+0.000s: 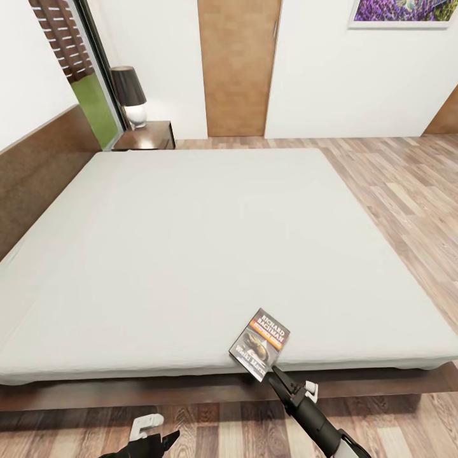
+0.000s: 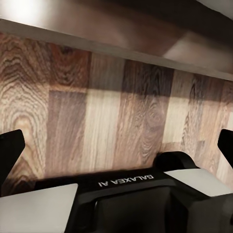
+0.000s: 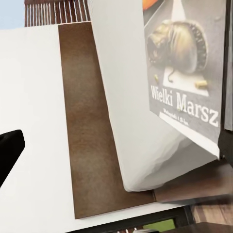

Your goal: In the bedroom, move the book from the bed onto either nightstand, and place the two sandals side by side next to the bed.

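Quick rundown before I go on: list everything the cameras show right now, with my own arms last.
bed: one, pale grey-white mattress on dark brown frame, centre of head view.
headboard: one, dark brown, along the bed's left side.
book: one, dark grey cover with orange band, at the mattress's near edge.
nightstand: one, dark brown, far corner beside the bed.
lamp: one, black shade on white base, on the nightstand.
door: one, brown, far wall.
painting: one, purple, upper right.
floor: light brown planks.
right tool: black, at the book's near edge, whether gripping is unclear.
left tool: black, open, low over the floor.
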